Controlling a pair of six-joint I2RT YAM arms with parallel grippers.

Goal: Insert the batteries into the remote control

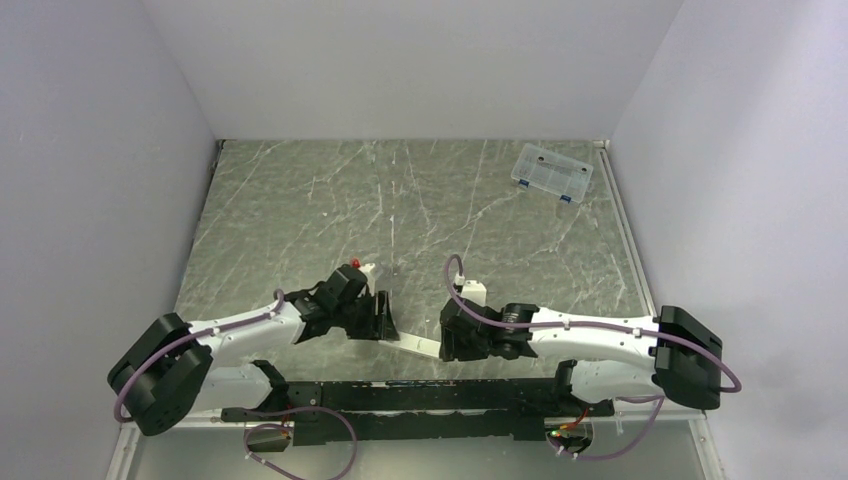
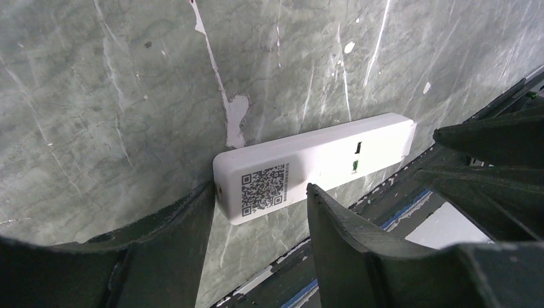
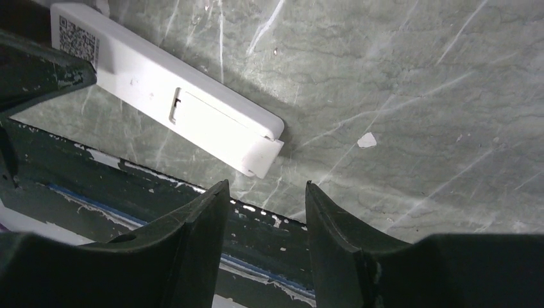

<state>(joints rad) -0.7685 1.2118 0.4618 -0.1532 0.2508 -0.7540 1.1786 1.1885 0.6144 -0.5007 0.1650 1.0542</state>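
Observation:
The remote control is a slim white bar lying flat on the marble table near its front edge, QR-code face up; it also shows in the top view. My left gripper is open, its fingers standing on either side of the QR end, close to or touching it. My right gripper is open and empty, just short of the remote's other end. There a thin white cover sticks out past the end. No batteries show in any view.
A clear compartment box lies at the far right of the table. The black rail of the arm mount runs along the front edge, right beside the remote. Grey walls close in the left, right and back sides.

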